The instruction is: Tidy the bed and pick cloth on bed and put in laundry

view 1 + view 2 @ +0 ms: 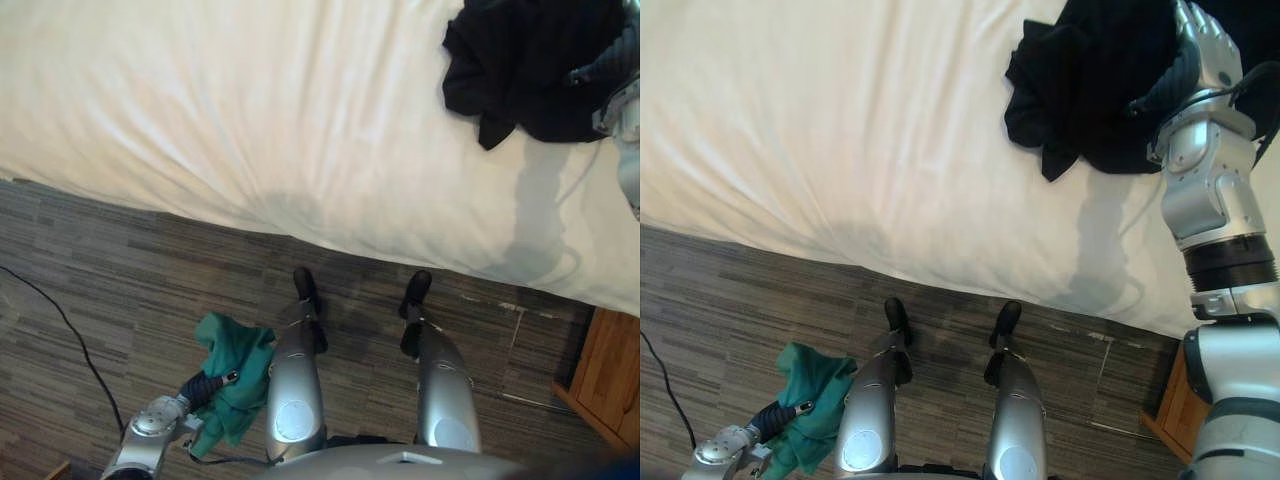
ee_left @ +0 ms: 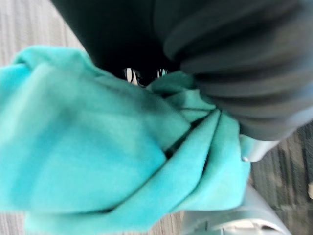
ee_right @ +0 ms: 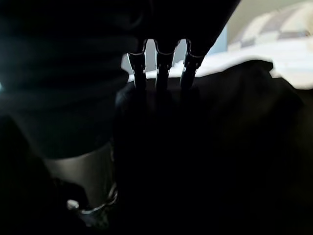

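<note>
Below, teal cloth (image 1: pixel 238 362) clenched in left hand (image 1: pixel 204 386) — long axis floorward; right hand (image 1: pixel 1205 42) atop black cloth (image 1: pixel 1080 90) — grip unclear.

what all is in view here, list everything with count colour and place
bed: one, white cover, across the top of the head views
black cloth: one, black, bunched on the bed at upper right
green cloth: one, green, above the floor at lower left
floor: one, grey striped carpet, below the bed edge
cabinet: one, brown wood, lower right by the bed
left hand: one, holding the green cloth
right hand: one, on the black cloth
</note>
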You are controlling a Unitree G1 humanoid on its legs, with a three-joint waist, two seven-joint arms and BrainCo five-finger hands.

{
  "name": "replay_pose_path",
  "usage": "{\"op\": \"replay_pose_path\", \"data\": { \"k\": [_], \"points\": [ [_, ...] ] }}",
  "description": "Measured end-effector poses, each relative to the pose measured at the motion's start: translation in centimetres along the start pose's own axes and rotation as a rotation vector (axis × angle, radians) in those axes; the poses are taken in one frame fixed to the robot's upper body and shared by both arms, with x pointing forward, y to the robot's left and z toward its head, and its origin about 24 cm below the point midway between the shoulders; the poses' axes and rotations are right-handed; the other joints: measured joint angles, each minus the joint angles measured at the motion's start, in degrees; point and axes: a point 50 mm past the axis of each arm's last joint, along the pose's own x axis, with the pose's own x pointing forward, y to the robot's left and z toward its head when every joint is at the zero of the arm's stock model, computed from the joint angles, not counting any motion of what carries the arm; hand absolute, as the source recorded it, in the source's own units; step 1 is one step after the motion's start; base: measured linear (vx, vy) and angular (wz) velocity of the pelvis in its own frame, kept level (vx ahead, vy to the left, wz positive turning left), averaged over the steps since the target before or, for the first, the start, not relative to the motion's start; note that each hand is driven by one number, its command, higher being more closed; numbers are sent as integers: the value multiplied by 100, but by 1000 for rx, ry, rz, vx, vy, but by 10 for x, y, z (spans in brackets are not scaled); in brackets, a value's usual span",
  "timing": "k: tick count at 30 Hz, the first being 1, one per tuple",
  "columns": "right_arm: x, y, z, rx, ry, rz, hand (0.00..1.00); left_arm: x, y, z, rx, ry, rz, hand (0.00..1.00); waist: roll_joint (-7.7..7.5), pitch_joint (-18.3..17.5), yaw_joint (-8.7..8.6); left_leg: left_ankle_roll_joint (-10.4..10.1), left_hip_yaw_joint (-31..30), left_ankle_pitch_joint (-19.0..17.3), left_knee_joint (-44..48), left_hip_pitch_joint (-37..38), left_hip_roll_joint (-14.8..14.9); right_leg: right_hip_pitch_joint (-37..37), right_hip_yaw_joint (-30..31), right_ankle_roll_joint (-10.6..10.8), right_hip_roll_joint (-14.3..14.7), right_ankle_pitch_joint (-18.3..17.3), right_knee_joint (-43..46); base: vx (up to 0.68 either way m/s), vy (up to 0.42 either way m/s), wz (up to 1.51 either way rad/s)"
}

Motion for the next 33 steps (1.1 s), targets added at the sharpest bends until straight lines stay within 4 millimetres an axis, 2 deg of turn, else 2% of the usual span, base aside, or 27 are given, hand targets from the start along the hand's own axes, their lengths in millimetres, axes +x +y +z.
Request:
{"op": "replay_pose_path", "data": {
  "k": [1,2,3,6,11,18,22,24,26,29,30,33],
  "points": [
    [0,0,0,22,3,5,0,2,-1,3,-5,-8,4,100,13,7,9,11,35,51,-39,-76,-11,-123,15,-6,-11,21,34,-71,-1,-7],
    [1,0,0,44,4,5,100,5,-3,8,-11,-28,1,100,39,29,18,18,76,96,-64,-143,-18,-237,28,-15,-27,31,84,-54,0,-11],
    [2,-3,2,79,1,-6,100,9,-6,16,-20,-56,-6,100,73,64,66,29,131,164,-148,-154,-45,-355,54,-18,-58,37,154,-45,-2,-8],
    [8,-16,13,151,-29,-46,100,16,-14,31,-67,-138,-26,100,152,108,55,50,253,239,-236,-201,-110,-622,173,-30,-156,21,352,-28,-5,-11],
    [14,-45,20,278,-63,-154,100,18,-15,39,-92,-189,-26,100,248,155,-18,82,299,415,-431,-369,-260,-1075,228,-27,-354,-125,775,-4,-18,9],
    [12,-43,14,371,-58,-203,100,18,-18,40,-129,-206,-29,100,293,176,-13,81,310,418,-433,-344,-292,-1167,235,-32,-455,-292,1042,37,-46,5],
    [7,-36,2,589,-35,-209,100,17,-17,45,-160,-256,-3,100,292,176,-18,80,369,418,-414,-244,-308,-1125,243,-34,-518,-340,1142,61,-43,0],
    [1,-18,-6,731,-9,-186,100,18,-21,47,-196,-283,4,100,292,177,-15,65,434,370,-386,24,-342,-912,304,-18,-532,-386,1158,72,-30,-16],
    [-11,11,-15,836,26,-129,100,17,-27,48,-203,-296,9,100,298,177,-47,38,443,234,-254,299,-362,-628,326,7,-551,-481,1174,59,-18,-19],
    [-41,53,-27,1000,72,-47,100,15,-32,48,-164,-288,33,100,306,169,-112,40,456,-46,19,646,-329,-251,382,53,-565,-638,1261,63,-26,-19],
    [-56,75,-28,1095,112,-5,100,16,-32,45,-156,-262,51,100,304,169,-192,36,498,-89,22,842,-328,-81,418,74,-558,-667,1262,74,-10,-22],
    [-92,124,-24,1238,199,77,100,17,-33,44,-211,-246,94,100,287,152,-318,12,706,-193,25,1410,-313,417,528,116,-496,-700,1189,73,-4,-31]
  ]
}}
